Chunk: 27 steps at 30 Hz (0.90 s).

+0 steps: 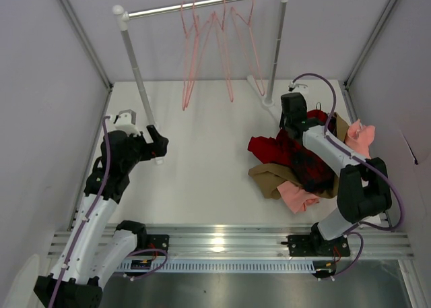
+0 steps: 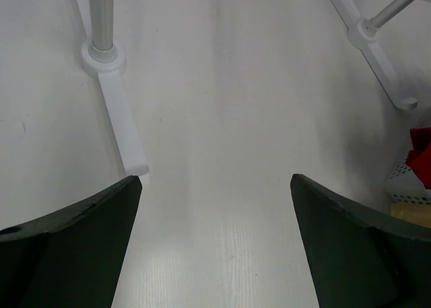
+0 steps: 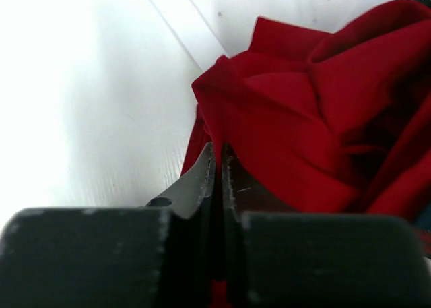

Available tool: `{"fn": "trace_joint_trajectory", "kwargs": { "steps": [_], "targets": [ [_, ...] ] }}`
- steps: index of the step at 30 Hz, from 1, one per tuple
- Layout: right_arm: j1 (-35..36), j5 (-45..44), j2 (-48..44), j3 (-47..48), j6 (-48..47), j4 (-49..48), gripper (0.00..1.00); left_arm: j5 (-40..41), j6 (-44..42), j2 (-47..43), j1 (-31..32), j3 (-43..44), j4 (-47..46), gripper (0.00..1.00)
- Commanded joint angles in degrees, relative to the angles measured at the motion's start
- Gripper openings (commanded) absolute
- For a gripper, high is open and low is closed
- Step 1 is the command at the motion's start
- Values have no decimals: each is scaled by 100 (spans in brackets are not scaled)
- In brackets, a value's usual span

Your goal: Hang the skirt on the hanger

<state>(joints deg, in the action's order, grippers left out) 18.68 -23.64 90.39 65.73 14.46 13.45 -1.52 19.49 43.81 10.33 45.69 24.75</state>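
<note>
— One fold of the skirt is pinched shut in my right claw. The rest lies in the clothes heap at the table's right, well apart from the hangers.
— How do you lift?
— Slowly, I think, so the plaid stays down. My right arm reaches forward, wrist pitched down. My left claw hovers wide open, empty.

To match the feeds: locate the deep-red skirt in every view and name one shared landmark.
Top external: skirt in the clothes pile, right of centre.
Left wrist: red sliver at right edge, probably the skirt.
Right wrist: skirt fills the right half, pinched by the right end effector.
Shared landmark: rack's right foot, in top and left-wrist views.
</note>
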Motion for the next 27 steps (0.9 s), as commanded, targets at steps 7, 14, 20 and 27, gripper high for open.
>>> {"fn": "trace_joint_trajectory", "kwargs": {
  "steps": [7, 14, 20, 27],
  "targets": [
    [22, -378, -1329, 957, -206, -44, 0, 29, -24, -66, -22, 10, -164, 99],
    [83, -53, -2209, 1949, -575, -71, 0, -6, -15, -101, -31, 19, -173, 99],
    [180, 438, -2456, 2882, -751, -176, 0, -33, 11, -268, -31, -25, -164, 99],
    [268, 1475, -2158, 4270, -813, -256, 0, -94, 38, -382, -39, -25, -173, 99]
  ]
}}
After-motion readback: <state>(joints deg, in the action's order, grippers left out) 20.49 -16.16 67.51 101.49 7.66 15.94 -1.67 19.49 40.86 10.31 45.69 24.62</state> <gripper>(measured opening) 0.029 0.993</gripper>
